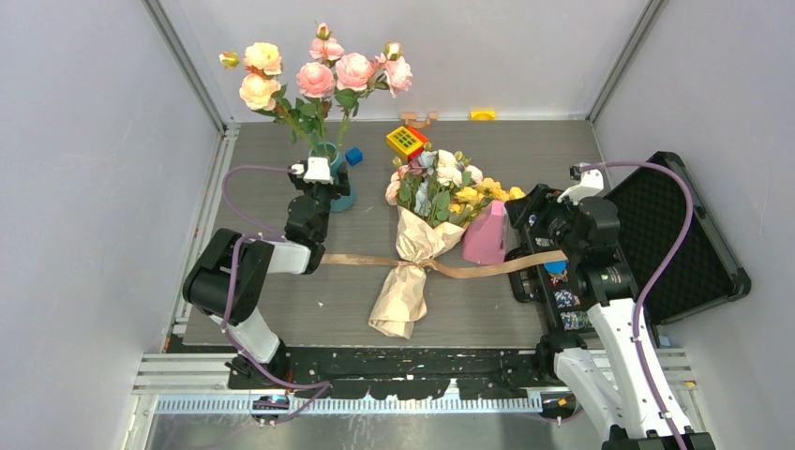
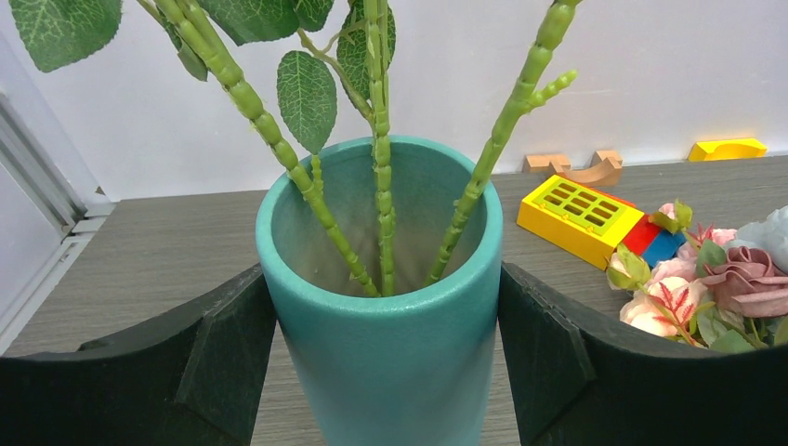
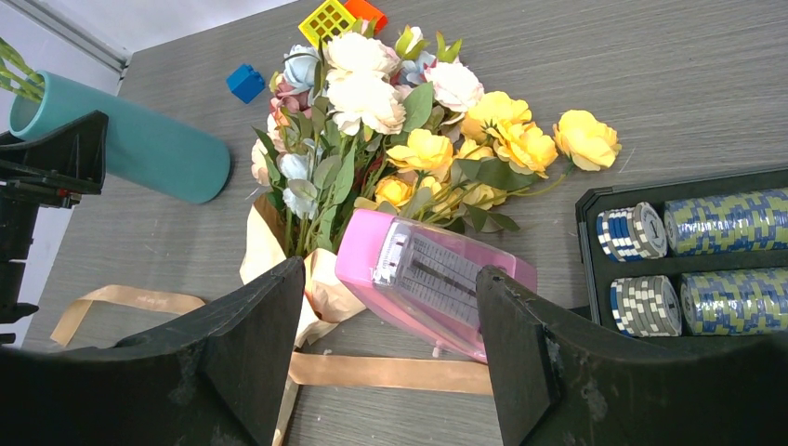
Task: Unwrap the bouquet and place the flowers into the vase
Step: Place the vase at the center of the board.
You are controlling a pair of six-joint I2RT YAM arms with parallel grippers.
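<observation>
Vase (image 2: 390, 372), smooth teal cylinder, stands inside wide left gripper (image 2: 381, 283); right gripper (image 3: 388, 279) gapes near crinkled bouquet (image 3: 372, 111).

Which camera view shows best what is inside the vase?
Left wrist: it looks into the mouth of the vase, where green stems stand. Top external hides most of it behind the left arm; right wrist shows mostly its outer side.

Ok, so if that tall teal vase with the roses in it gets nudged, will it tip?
Probably tips easily: the tall narrow teal cylindrical vase carries long-stemmed pink and peach roses high above its rim. Toppled, its round wall would likely roll.
</observation>
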